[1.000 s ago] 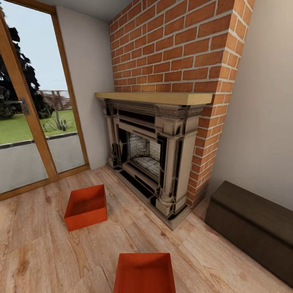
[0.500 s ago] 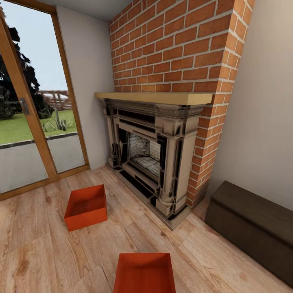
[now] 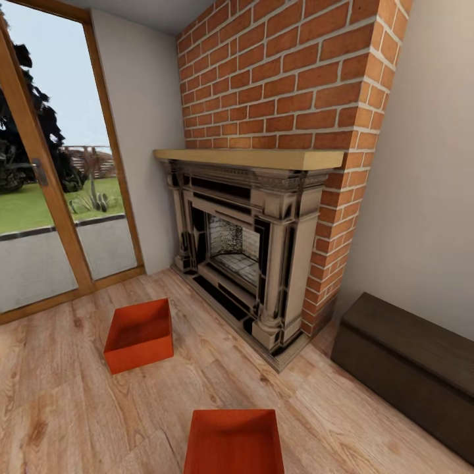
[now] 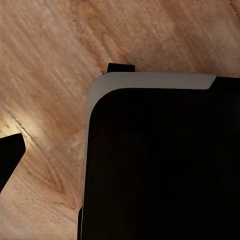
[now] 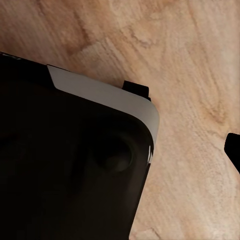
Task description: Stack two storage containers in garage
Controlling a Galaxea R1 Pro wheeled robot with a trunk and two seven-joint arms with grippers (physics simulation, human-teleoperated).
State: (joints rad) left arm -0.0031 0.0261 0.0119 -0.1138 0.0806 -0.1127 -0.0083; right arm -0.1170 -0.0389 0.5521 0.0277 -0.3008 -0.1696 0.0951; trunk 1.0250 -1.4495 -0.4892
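Place: home living room
Evidence: brick fireplace (image 3: pixel 253 257); glass doors (image 3: pixel 46 164) left of it; wood-plank floor (image 3: pixel 79 408)

Left arm: wrist pointed downward, close beside robot base (image 4: pixel 160 170), a black housing with pale grey rounded rim. Left gripper (image 4: pixel 9 156): one dark fingertip visible at frame edge; jaw spacing indeterminate. Right arm: wrist likewise pointed downward, close beside the black base housing with its grey rim. Right gripper (image 5: pixel 234 149): one dark fingertip visible at frame edge; jaw spacing indeterminate. Nothing visible between fingers.
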